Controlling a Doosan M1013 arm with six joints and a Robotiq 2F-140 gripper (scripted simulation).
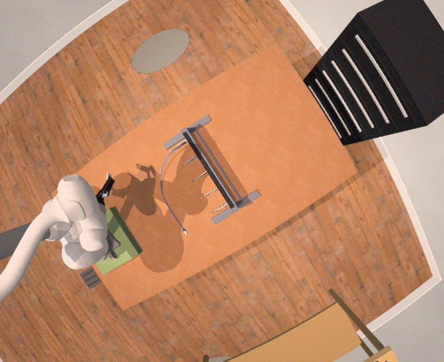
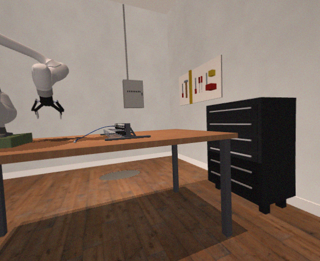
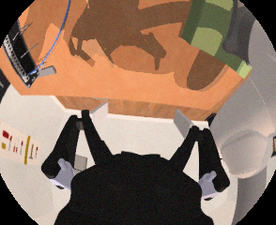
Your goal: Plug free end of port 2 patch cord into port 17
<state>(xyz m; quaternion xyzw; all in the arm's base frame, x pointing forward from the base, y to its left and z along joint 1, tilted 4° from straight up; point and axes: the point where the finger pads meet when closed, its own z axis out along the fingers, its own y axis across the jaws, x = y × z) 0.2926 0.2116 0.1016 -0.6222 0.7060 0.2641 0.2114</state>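
A blue patch cord runs from the rack's left end in an arc. Its white free plug lies on the table, in front of the rack. My gripper is open and empty. It hangs high above the table's left end, far from the plug.
The arm's green base block sits at the table's left end. Several thin metal prongs stick out of the rack's front. A black drawer cabinet stands beyond the right end.
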